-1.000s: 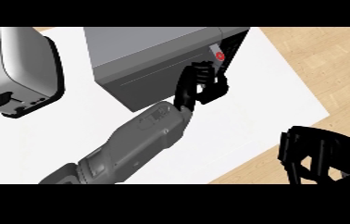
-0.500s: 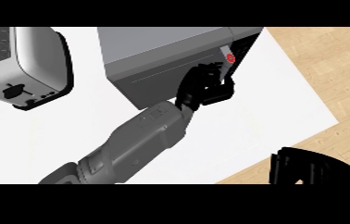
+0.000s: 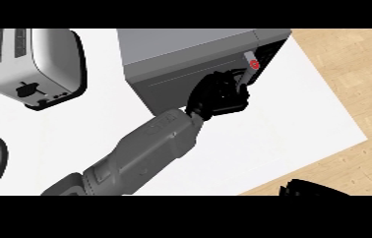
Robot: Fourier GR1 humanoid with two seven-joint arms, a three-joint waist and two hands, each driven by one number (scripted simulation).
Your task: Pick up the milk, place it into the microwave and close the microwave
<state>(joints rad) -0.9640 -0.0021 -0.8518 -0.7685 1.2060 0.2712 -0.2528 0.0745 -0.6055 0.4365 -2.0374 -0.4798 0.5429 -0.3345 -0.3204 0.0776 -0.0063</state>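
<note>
Toaster (image 3: 44, 67) sitting left of microwave (image 3: 185, 60). Left hand (image 3: 218, 95) pressing curled fingers against the microwave's door (image 3: 189, 82), gripping nothing visible. Milk (image 3: 253, 65) showing at the door's right edge; probably light, rigid, slippery. Right hand (image 3: 309, 189) barely showing; fingers unreadable.

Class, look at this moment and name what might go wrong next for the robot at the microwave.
1. The left robot hand is at the microwave door's edge; it might slip off before the door shuts.
2. The milk is not visible, so its placement inside cannot be confirmed.
3. The toaster stands near the arm's sweep.
</note>
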